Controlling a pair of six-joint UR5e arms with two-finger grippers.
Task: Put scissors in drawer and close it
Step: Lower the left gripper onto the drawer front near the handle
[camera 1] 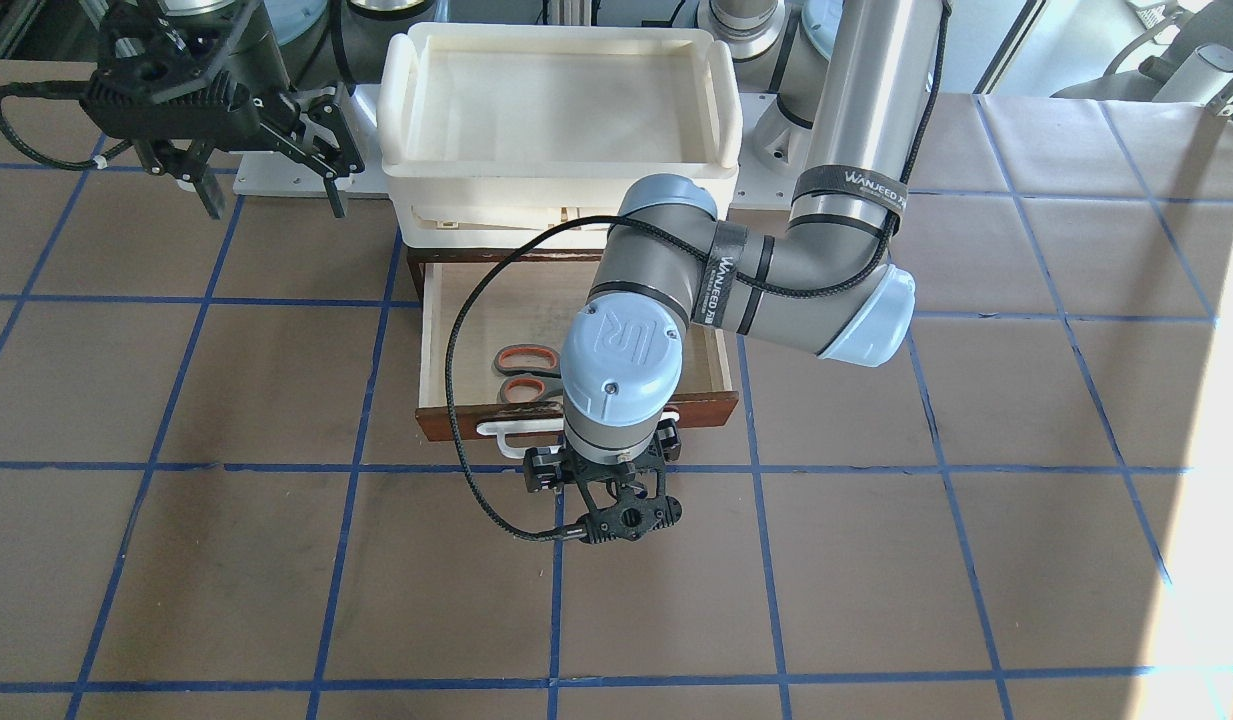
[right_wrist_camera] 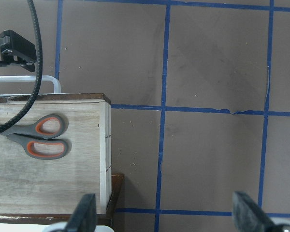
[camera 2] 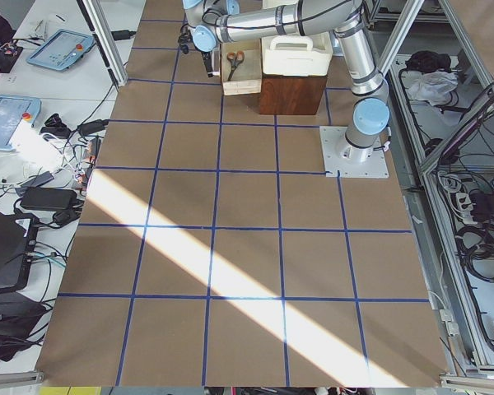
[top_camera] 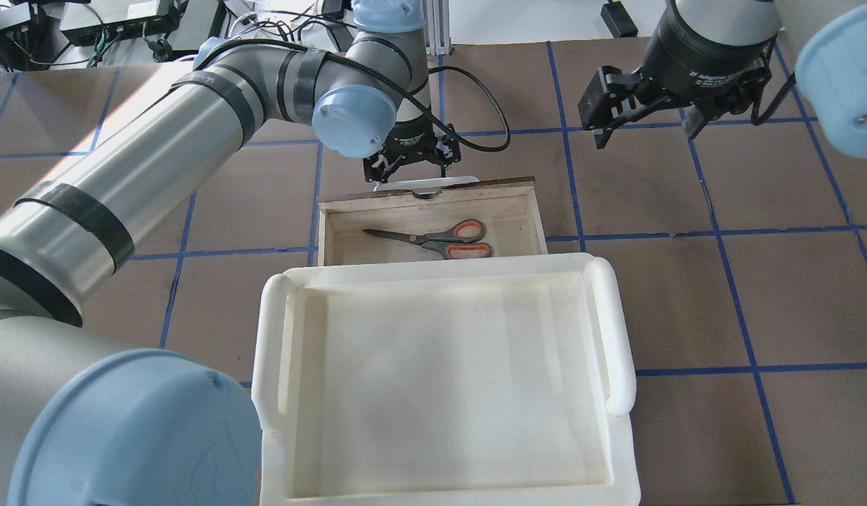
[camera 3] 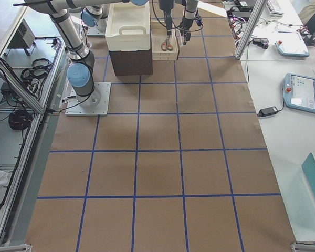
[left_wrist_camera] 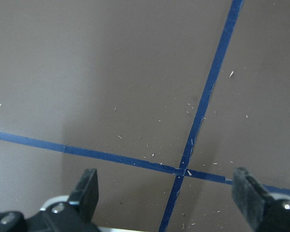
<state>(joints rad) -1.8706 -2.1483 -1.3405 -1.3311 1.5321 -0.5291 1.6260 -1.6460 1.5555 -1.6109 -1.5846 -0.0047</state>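
The scissors [top_camera: 440, 239] lie flat inside the open drawer [top_camera: 503, 184], orange-red loops toward the robot's right; they also show in the front view [camera 1: 526, 375] and the right wrist view [right_wrist_camera: 38, 137]. The drawer [camera 1: 706, 408] is pulled out from under the cream tray, and its white bar handle [camera 1: 506, 428] faces away from the robot. My left gripper [camera 1: 604, 462] points down just outside the drawer front by the handle. It is open and empty in the overhead view [top_camera: 412, 165] and the left wrist view [left_wrist_camera: 168, 193]. My right gripper [top_camera: 644, 130] is open and empty, raised well off to the drawer's right.
A cream-white plastic tray [top_camera: 271, 351] sits on top of the dark wood cabinet [camera 2: 292, 95] that holds the drawer. Brown paper with blue tape lines [camera 1: 756, 560] covers the table. A black cable [camera 1: 466, 400] loops from the left wrist over the drawer.
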